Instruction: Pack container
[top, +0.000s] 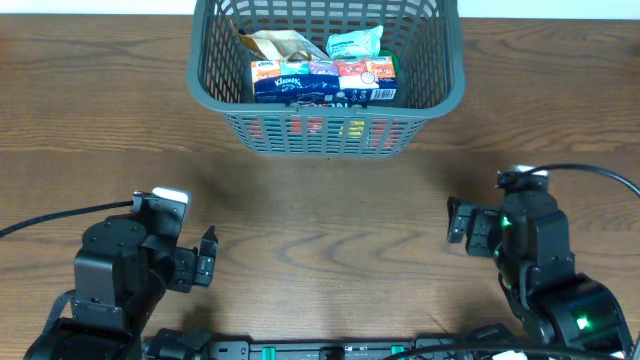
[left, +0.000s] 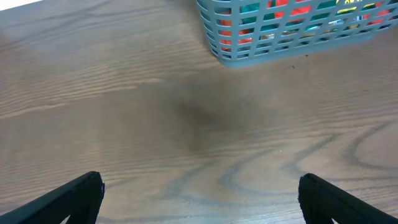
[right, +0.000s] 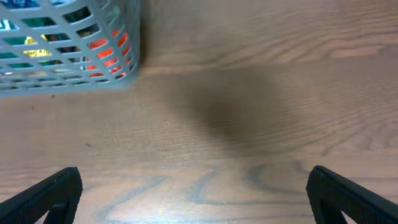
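Observation:
The dark grey slotted container (top: 432, 95) stands at the back middle of the wooden table. Inside lie a row of tissue packets (top: 322, 80), a tan packet (top: 275, 45) and a light blue packet (top: 355, 42). The container's corner also shows in the left wrist view (left: 249, 55) and in the right wrist view (right: 127, 68). My left gripper (top: 207, 258) is open and empty near the table's front left; its fingers (left: 200, 196) are spread over bare wood. My right gripper (top: 455, 222) is open and empty at the front right, with its fingers (right: 193, 193) spread wide.
The wooden table (top: 330, 220) stretches between the container and both arms. Black cables run from each arm toward the sides.

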